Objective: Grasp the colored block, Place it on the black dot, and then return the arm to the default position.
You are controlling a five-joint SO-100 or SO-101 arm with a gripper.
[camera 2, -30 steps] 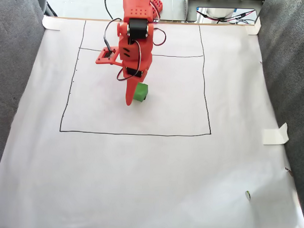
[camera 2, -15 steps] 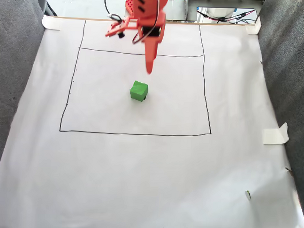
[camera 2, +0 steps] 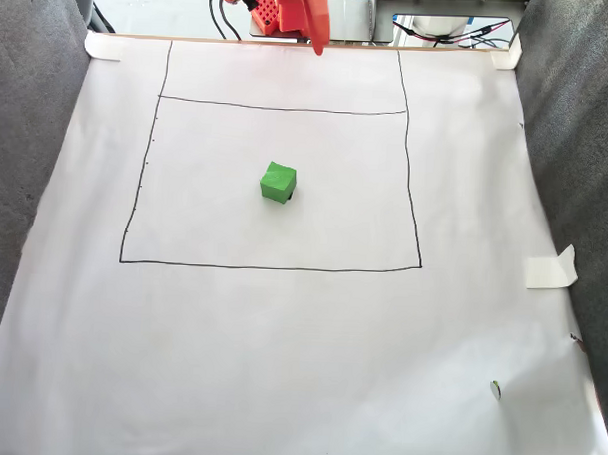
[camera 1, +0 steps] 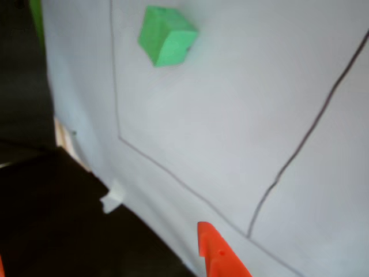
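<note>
Evidently light and soft, the block (camera 2: 278, 182) looks like foam: it should squash a little and grip well if pinched across two opposite flat faces. It sits alone on the paper (camera 2: 280, 337) inside the drawn square, slightly above centre. At 12 o'clock, the gripper (camera 2: 315, 38) holds nothing; whether its fingers are parted I cannot tell.
</note>
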